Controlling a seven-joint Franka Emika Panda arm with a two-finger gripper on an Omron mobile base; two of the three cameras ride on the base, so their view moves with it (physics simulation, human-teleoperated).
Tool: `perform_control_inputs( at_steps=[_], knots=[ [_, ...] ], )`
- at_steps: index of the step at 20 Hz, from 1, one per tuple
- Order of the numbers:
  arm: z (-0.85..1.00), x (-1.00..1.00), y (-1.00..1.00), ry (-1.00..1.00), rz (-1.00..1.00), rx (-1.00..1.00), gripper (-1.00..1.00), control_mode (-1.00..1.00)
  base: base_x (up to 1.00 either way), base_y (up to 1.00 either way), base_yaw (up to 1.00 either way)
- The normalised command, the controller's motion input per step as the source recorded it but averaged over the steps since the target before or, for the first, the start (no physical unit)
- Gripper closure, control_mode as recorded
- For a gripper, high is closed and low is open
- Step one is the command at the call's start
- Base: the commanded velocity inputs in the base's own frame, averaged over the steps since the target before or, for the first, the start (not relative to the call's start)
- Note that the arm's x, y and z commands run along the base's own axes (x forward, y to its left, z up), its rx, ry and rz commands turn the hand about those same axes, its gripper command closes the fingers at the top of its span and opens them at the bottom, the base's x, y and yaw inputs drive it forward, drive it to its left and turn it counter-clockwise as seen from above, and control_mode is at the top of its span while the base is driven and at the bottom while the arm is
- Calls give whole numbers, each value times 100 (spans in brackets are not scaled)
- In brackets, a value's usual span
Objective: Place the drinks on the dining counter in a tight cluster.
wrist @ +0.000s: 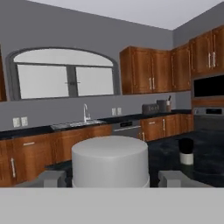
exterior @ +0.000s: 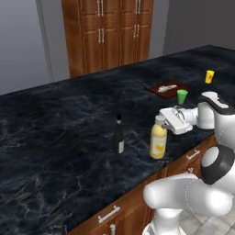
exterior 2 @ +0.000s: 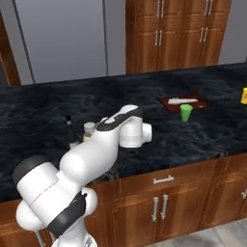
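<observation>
A yellow juice bottle (exterior: 159, 141) with a whitish cap (wrist: 110, 161) stands upright near the front edge of the dining counter (exterior: 55, 119). My gripper (exterior: 163, 119) is level with that cap and open; in the hand view a finger (wrist: 49, 177) sits on each side of it with a small gap. The slim dark wine bottle (exterior: 119, 136) stands a short way to the left of the juice bottle, and its top (wrist: 186, 151) shows in the hand view. In the right base view my arm covers most of the juice bottle (exterior 2: 89, 129), and the wine bottle (exterior 2: 71, 130) stands beside it.
To the right on the counter lie a dark red board (exterior: 167, 88) with a pale item on it, a small green cup (exterior: 182, 96) and a yellow object (exterior: 209, 76). Tall wooden cabinets (exterior: 110, 32) stand behind the counter. The counter's front edge runs just under the juice bottle.
</observation>
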Motion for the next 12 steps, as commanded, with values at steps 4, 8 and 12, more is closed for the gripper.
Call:
perform_control_inputs(
  at_steps=[4, 8, 12],
  knots=[
    [0, 0, 0, 0, 0, 0, 100, 100, 70, -7, 44],
    [0, 0, 0, 0, 0, 0, 100, 100, 52, -26, 33],
    [0, 0, 0, 0, 0, 0, 100, 100, 33, -14, 13]
  ],
)
